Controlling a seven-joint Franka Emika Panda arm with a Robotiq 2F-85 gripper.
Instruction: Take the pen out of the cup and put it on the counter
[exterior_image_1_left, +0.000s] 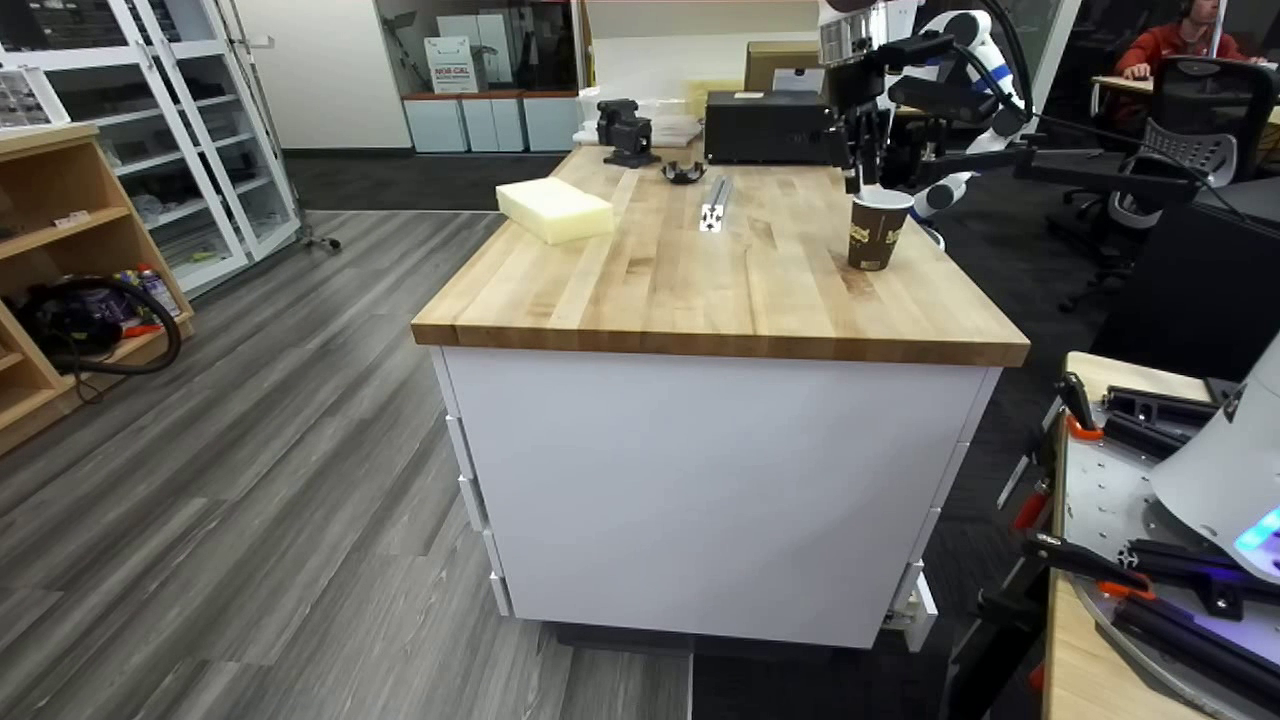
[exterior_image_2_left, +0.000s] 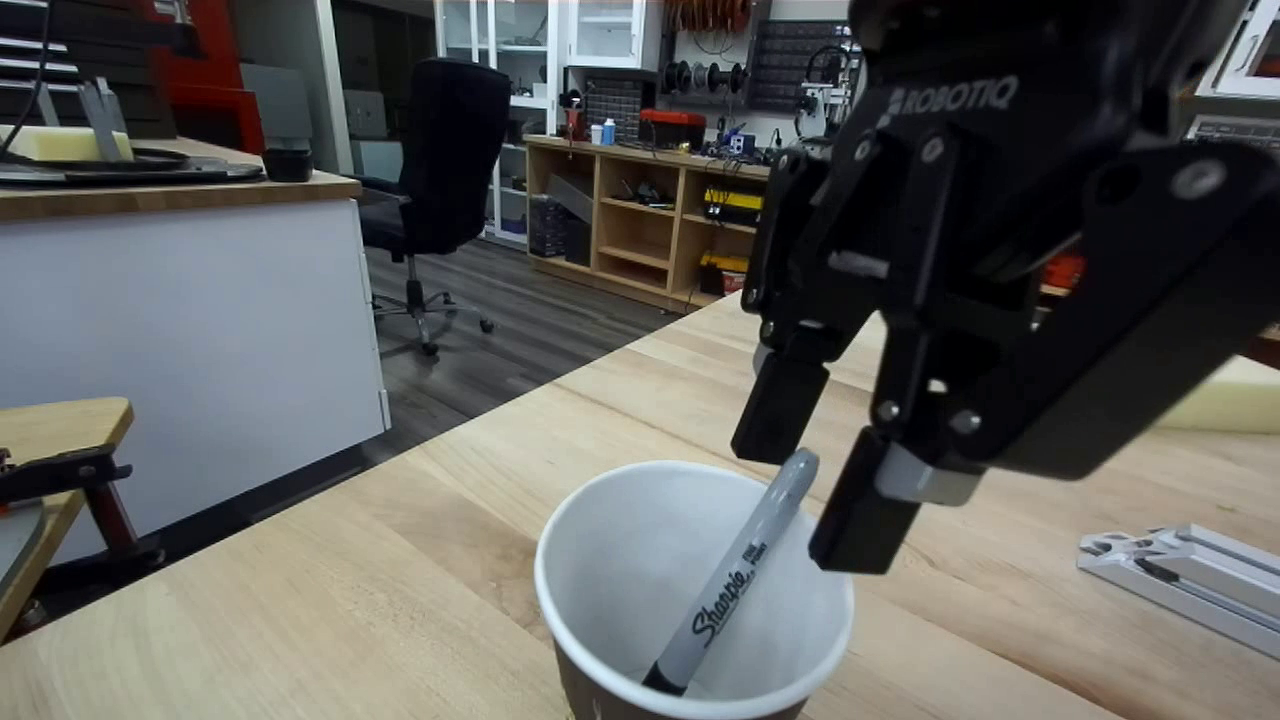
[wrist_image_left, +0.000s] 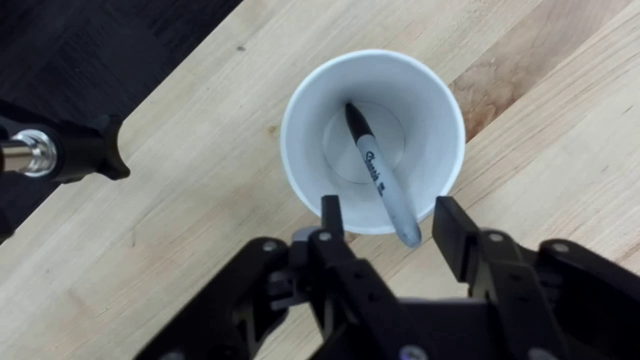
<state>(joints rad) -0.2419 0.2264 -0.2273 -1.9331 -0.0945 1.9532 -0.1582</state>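
The gripper (exterior_image_2_left: 806, 505) hangs close over the rim of the cup (exterior_image_1_left: 877, 238), its 2 fingers (exterior_image_2_left: 780, 405) spread well apart and holding nothing. In the wrist view the grey end of the pen (wrist_image_left: 380, 172) shows between the fingertips, with gaps left and right of it. Whether a fingertip touches the rim, I can't tell.

The pen is in the cup, tilted: dark end down at the bottom, near the upper middle of the wrist frame, grey end leaning out past the rim toward the lower middle. I can read Sharpie along the barrel. The cup stands upright on the counter (exterior_image_1_left: 700, 300), near the right edge of the wooden top in an exterior view; it is brown with yellowish print outside and white inside.

At the upper left of that wooden top lies a pale yellow block (exterior_image_1_left: 556, 210). A metal rail (exterior_image_1_left: 716, 203) lies at the upper middle, a black box (exterior_image_1_left: 768, 127) sits behind it, and a black vise-like thing (exterior_image_1_left: 627, 133) stands to the box's left. A person in red (exterior_image_1_left: 1165, 42) shows in the upper right corner. In an exterior view, a black office chair (exterior_image_2_left: 450, 160) stands at the upper left and wooden shelves (exterior_image_2_left: 678, 235) at the upper middle.
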